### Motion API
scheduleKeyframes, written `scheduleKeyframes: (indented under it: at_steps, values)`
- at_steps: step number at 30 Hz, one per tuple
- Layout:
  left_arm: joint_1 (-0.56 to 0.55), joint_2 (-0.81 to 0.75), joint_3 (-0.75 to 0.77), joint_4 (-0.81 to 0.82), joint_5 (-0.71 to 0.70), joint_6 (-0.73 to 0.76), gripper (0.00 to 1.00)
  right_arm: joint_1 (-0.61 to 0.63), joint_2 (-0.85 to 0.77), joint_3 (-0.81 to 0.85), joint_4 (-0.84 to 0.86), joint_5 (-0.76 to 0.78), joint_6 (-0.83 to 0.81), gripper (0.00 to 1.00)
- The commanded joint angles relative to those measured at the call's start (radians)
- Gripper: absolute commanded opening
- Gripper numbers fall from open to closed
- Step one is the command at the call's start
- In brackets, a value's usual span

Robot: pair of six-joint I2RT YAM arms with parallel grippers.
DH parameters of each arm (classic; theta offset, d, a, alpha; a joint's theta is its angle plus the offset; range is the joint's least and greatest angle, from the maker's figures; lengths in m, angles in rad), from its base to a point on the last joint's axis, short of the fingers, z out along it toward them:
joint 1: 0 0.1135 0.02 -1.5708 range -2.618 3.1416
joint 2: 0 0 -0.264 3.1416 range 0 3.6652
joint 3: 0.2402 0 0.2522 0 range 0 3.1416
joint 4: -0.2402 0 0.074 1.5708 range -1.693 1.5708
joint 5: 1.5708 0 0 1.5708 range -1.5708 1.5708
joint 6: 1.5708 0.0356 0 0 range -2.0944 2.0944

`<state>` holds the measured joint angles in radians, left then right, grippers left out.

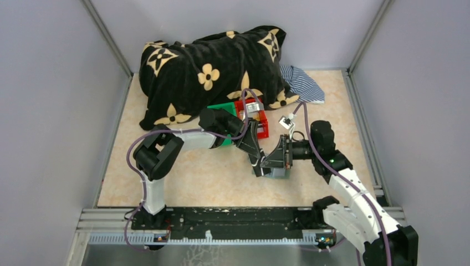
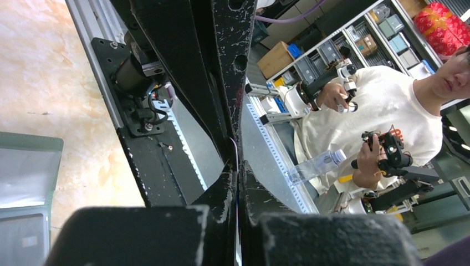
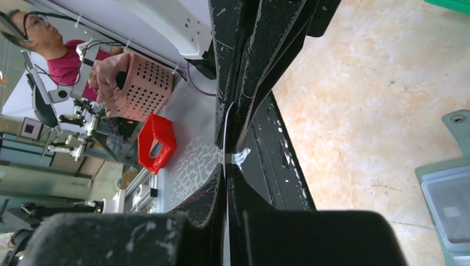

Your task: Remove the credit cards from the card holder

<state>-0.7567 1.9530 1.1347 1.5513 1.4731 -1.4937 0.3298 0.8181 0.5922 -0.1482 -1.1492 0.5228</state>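
The card holder point(image 1: 281, 172) lies open on the table under both grippers. It shows its grey-green edge and blue-grey pockets at the left of the left wrist view point(image 2: 25, 183) and at the right of the right wrist view point(image 3: 450, 191). A thin credit card point(image 2: 239, 158) is seen edge-on, lifted above the holder. My left gripper point(image 1: 256, 161) point(image 2: 239, 174) is shut on it from one side. My right gripper point(image 1: 270, 162) point(image 3: 226, 166) is shut on the same card point(image 3: 226, 136) from the other side. The two sets of fingers meet tip to tip. Another card shows in the holder.
A black blanket point(image 1: 210, 72) with tan flowers is heaped at the back, with a striped cloth point(image 1: 304, 84) to its right. A green bin point(image 1: 224, 110) and a red bin point(image 1: 259, 125) stand just behind the grippers. Grey walls close in both sides.
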Motion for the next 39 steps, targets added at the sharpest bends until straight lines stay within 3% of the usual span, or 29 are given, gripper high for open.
scheduleKeyframes:
  at_steps: [1, 2, 4, 6, 10, 15, 17, 20, 22, 29, 34, 39]
  values:
    - [0.001, -0.002, 0.025, 0.237, 0.023, -0.016, 0.00, -0.001, -0.016, 0.048, -0.027, 0.063, -0.049, 0.00]
    - [0.011, 0.000, 0.020, 0.237, 0.007, -0.022, 0.00, 0.000, -0.020, 0.060, -0.046, 0.084, -0.065, 0.04]
    - [0.043, -0.003, 0.004, 0.237, -0.036, -0.030, 0.00, 0.000, -0.024, 0.091, -0.115, 0.151, -0.097, 0.31]
    - [0.101, -0.016, -0.031, 0.237, -0.108, -0.030, 0.00, 0.000, -0.032, 0.119, -0.163, 0.231, -0.129, 0.41]
    - [0.232, -0.055, -0.136, 0.187, -0.234, 0.010, 0.00, -0.002, -0.054, 0.149, -0.220, 0.397, -0.143, 0.42]
    - [0.323, -0.184, -0.267, -0.173, -0.433, 0.257, 0.00, -0.002, -0.121, 0.154, -0.284, 0.692, -0.171, 0.40]
    - [0.327, -0.272, -0.259, -0.470, -0.523, 0.430, 0.00, -0.002, -0.129, 0.162, -0.301, 0.710, -0.194, 0.40]
    - [0.315, -0.389, -0.132, -1.080, -0.765, 0.745, 0.00, -0.002, -0.125, 0.151, -0.308, 0.707, -0.200, 0.40]
    - [0.312, -0.416, -0.062, -1.247, -0.840, 0.814, 0.00, -0.002, -0.121, 0.133, -0.292, 0.699, -0.197, 0.39]
    - [0.313, -0.451, -0.048, -1.409, -1.041, 0.764, 0.00, -0.002, -0.114, 0.106, -0.258, 0.689, -0.182, 0.38]
    - [0.303, -0.491, -0.061, -1.544, -1.241, 0.813, 0.00, -0.002, -0.112, 0.077, -0.252, 0.686, -0.202, 0.34]
    - [0.303, -0.501, -0.090, -1.526, -1.259, 0.825, 0.00, -0.002, -0.087, 0.047, -0.221, 0.660, -0.196, 0.32]
